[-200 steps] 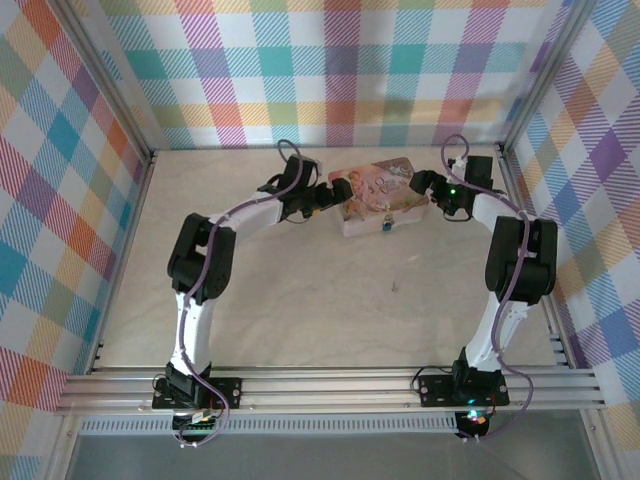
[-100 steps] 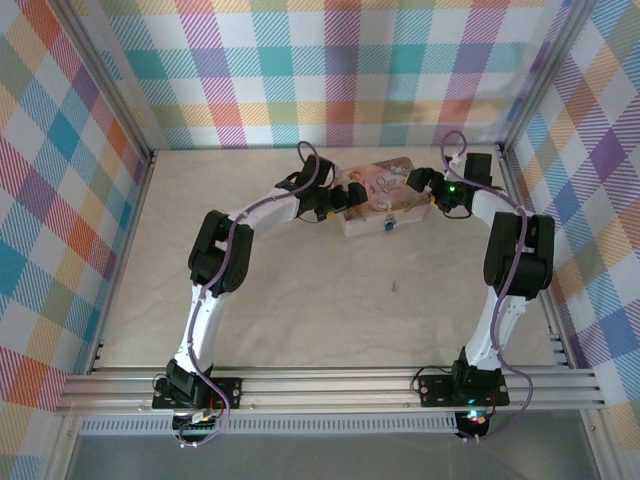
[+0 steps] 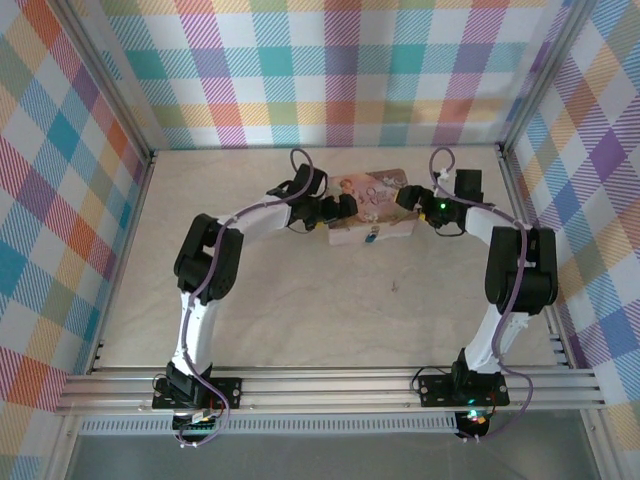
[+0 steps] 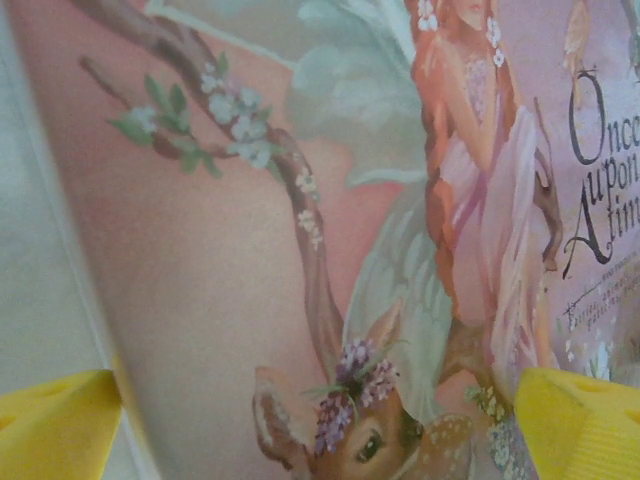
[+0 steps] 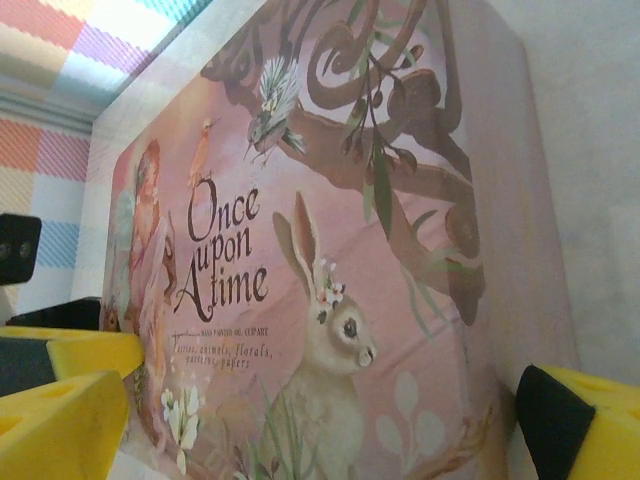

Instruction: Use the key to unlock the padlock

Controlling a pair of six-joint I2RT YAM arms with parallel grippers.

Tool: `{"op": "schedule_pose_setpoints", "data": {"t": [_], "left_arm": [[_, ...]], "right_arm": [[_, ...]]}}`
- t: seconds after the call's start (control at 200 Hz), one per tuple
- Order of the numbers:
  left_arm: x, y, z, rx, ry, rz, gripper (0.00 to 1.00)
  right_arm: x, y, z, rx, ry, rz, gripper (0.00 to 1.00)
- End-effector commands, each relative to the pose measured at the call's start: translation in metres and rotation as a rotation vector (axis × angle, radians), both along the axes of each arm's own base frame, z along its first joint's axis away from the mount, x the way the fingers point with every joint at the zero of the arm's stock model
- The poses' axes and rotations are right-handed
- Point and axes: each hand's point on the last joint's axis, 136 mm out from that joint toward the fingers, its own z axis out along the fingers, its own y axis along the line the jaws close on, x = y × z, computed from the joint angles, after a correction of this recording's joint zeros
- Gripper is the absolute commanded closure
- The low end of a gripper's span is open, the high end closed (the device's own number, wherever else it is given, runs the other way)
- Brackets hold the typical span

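While left claw [image 4: 318, 425] gapes, padlock [image 3: 371, 238] hangs on tin [image 3: 378, 188].

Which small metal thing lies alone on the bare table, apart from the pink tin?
The thin dark-grey key; the blue-bodied padlock sits at the pink illustrated tin's front.

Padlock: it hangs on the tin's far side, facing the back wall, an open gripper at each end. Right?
No. The top external view shows the padlock on the pink tin's near side, facing the arms' bases. The left gripper and right gripper are indeed open, one at each end.
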Motion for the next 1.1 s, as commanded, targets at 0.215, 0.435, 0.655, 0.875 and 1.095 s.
{"op": "schedule_pose_setpoints", "data": {"t": [0.215, 0.435, 0.655, 0.875, 1.095], "left_arm": [[-0.036, 0.031, 0.042, 0.037, -0.102, 0.005, 0.0], [-0.053, 0.069, 0.038, 0.086, -0.097, 0.066, 0.0], [-0.067, 0.104, 0.031, 0.154, -0.092, 0.147, 0.0], [-0.073, 0.134, 0.033, 0.169, -0.089, 0.238, 0.0], [-0.079, 0.152, 0.063, 0.193, -0.165, 0.279, 0.0]], "right_arm": [[-0.07, 0.056, 0.01, 0.107, 0.003, 0.149, 0.0], [-0.119, 0.08, 0.006, 0.114, 0.009, 0.2, 0.0], [-0.159, 0.101, -0.004, 0.104, 0.04, 0.258, 0.0], [-0.173, 0.087, -0.016, -0.014, 0.057, 0.251, 0.0], [-0.172, 0.039, -0.019, -0.245, 0.065, 0.112, 0.0]]}}
